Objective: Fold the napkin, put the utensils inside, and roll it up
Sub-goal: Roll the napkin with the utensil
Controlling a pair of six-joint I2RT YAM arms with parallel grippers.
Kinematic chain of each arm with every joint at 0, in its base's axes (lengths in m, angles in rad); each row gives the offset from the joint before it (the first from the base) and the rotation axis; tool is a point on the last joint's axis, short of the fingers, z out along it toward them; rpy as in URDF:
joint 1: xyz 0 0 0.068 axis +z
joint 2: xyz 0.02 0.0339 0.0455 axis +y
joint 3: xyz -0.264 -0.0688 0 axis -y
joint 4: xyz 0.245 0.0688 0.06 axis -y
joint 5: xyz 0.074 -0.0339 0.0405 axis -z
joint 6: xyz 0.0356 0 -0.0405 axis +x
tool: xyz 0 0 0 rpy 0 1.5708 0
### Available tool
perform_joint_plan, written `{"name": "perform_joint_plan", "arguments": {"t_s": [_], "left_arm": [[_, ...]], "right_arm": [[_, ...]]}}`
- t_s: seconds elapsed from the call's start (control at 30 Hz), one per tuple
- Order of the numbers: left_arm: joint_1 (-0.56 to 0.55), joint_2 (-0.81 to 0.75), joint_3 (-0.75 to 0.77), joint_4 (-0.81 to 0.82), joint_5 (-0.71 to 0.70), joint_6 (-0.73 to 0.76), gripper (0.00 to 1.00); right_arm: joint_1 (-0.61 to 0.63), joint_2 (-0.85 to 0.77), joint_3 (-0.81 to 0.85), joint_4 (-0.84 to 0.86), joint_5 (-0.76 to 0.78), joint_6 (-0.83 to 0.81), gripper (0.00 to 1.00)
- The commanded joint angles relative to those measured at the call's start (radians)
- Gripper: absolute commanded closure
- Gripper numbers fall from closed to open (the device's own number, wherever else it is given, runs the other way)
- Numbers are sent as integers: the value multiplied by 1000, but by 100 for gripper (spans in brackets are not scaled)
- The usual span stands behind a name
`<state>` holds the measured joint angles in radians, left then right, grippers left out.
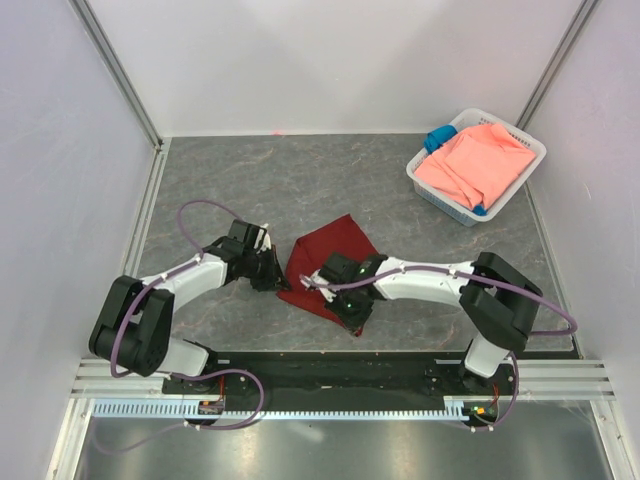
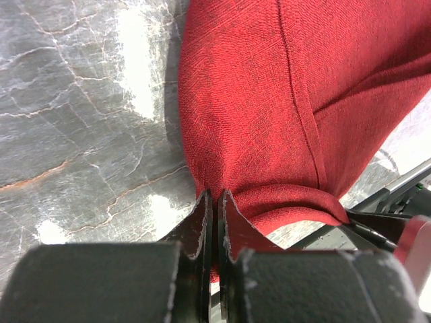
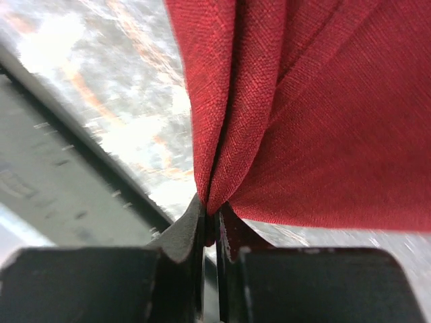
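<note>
The dark red napkin (image 1: 328,262) lies crumpled on the grey table between my two arms. My left gripper (image 1: 272,277) is shut on its left edge; the left wrist view shows the cloth (image 2: 269,101) pinched between the closed fingers (image 2: 214,215). My right gripper (image 1: 352,312) is shut on the near right corner; the right wrist view shows a bunched fold (image 3: 303,101) clamped at the fingertips (image 3: 211,219), lifted slightly off the table. No utensils show in any view.
A white basket (image 1: 432,190) at the back right holds a salmon-pink cloth (image 1: 478,163) and a small blue cloth (image 1: 438,137). The black base rail (image 1: 330,368) runs along the near edge, close below the right gripper. White walls enclose the table.
</note>
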<state>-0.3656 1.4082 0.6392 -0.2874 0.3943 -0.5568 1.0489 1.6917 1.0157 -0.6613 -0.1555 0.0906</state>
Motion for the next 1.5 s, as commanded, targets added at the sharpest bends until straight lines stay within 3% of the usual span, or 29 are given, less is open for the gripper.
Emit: {"name": "perform_joint_plan", "arguments": {"t_s": [0.0,0.13,0.27,0.7,0.8,0.83,1.03,1.1,1.27,1.47], "left_arm": [[7,32,36,-45,-58,60,98],[8,54,54,-68,-61,70,98],[19,86,71,-93,-72,81,98],[30,153,96,-101,-86,95,98],[28,149,91,-91,-63,95,98],[28,149,91,-88,-60,94,98],[28,149,91,-82,-34,92,98],[28,150,89,-79,-25,92,98],[28,149,89,-78,-18,89,98],[28,137,82,-78,-17,86,98]], "right_arm": [[-78,-4,3,42,-405,-80,92],[-154,49,-2,51,-681,-124,94],[-205,130,-29,51,-766,-164,94],[-311,172,-68,72,-711,-175,91],[-313,114,-45,49,-681,-143,75],[-311,76,-26,39,-638,-135,63],[-308,-81,88,-84,-388,-45,46],[-290,-133,115,-87,-276,-20,44],[-32,-253,121,67,148,55,42],[154,-155,103,216,312,83,43]]}}
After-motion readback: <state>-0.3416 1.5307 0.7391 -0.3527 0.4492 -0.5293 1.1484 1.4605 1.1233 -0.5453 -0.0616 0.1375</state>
